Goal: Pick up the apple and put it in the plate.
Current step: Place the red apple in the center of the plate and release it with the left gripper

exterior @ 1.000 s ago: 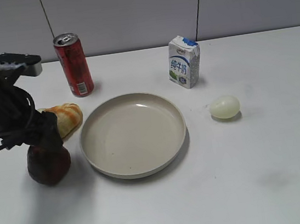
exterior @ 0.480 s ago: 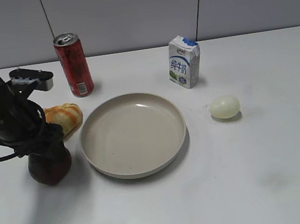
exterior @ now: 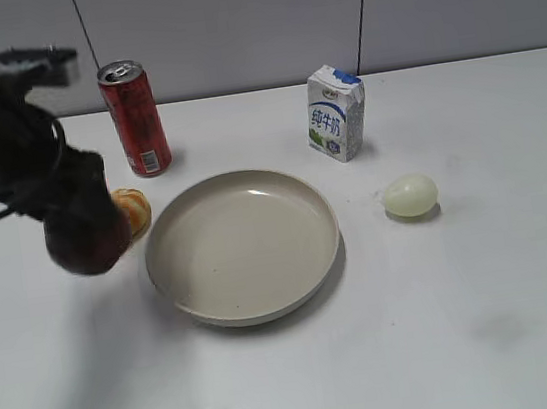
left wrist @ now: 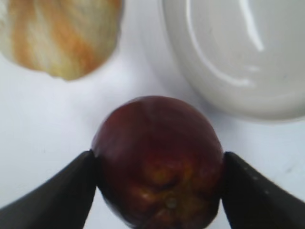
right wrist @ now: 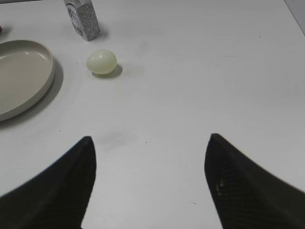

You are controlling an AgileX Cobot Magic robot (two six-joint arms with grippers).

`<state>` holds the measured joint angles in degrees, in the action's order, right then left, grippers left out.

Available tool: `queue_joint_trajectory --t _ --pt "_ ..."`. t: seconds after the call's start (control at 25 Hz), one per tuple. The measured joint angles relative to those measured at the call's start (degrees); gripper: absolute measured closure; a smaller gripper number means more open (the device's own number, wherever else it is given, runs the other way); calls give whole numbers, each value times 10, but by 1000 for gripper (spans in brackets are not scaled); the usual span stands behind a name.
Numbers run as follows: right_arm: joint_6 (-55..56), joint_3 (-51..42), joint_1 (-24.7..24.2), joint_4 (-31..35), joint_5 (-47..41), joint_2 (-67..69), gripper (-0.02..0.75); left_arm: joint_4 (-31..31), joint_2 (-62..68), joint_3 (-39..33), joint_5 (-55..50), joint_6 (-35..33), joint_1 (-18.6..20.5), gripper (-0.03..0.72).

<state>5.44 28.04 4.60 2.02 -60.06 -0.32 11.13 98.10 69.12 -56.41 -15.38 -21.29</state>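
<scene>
The left claw [left wrist: 159, 179] had the apple [left wrist: 158, 160] pinched between its two dark fingers, one pressed to each side of the fruit, and the apple hung clear of the table [exterior: 484, 268], just left of the plate [exterior: 243, 245] and partly in front of the striped bun [exterior: 133, 211]. From the wrist camera the plate's rim [left wrist: 200, 90] lay up and to the right of the apple, with a strip of bare table between them, and the bun [left wrist: 62, 36] sat off to the upper left. To my eye the step in hand was the carry across, and it looked only just begun. Doing it well would mean moving the fruit rightward with enough height to pass over the raised rim, not clipping it, then bringing it down near the middle of the dish before letting go, since a round apple dropped at the edge could roll or tip the plate. The grip seemed to sit around the widest part of the apple, which I judged fairly secure. The right claw [right wrist: 150, 179] hung wide with nothing in it over bare table on the right, near the pale egg [right wrist: 101, 61] and well away from the milk carton [exterior: 335, 112] and soda can [exterior: 135, 118].
</scene>
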Motion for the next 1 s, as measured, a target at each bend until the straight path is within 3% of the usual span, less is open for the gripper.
queue_joint_trajectory --t 0.32,0.68,1.0 --pt "0 0 0 0 0 0 167 141 20 114 11 0 -5 98" --pt "0 0 0 0 0 0 167 141 122 121 84 0 -83 99" --pt "0 0 0 0 0 0 167 131 181 121 109 0 -92 97"
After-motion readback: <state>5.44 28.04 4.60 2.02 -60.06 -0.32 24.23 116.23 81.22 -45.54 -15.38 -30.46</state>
